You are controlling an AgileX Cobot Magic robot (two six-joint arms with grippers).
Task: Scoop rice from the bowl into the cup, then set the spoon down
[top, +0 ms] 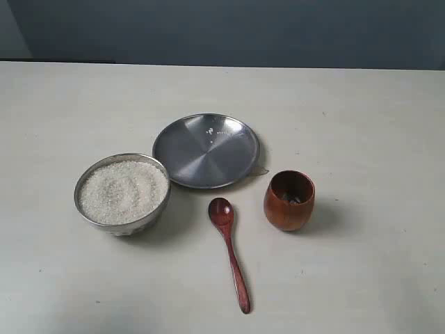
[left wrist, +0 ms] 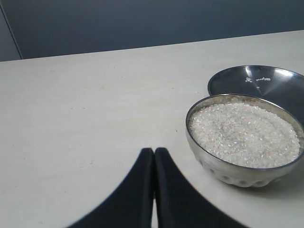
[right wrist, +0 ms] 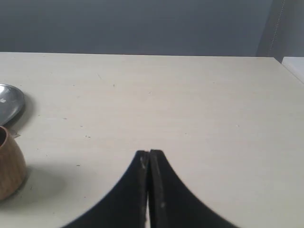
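The silver bowl (top: 158, 210) stands at the left of the table, heaped with white rice (top: 123, 191). The wooden spoon (top: 229, 252) lies flat on the table between the bowl and the reddish-brown cup (top: 288, 201), head toward the plate. Neither gripper shows in the exterior view. My left gripper (left wrist: 154, 151) is shut and empty, hovering beside the bowl (left wrist: 237, 173) and its rice (left wrist: 243, 134). My right gripper (right wrist: 149, 153) is shut and empty over bare table, with the cup (right wrist: 9, 164) off to one side.
A flat steel plate (top: 206, 149) with a few stray grains lies behind the spoon, and shows again (left wrist: 266, 83) behind the bowl. The table's far edge meets a dark grey wall.
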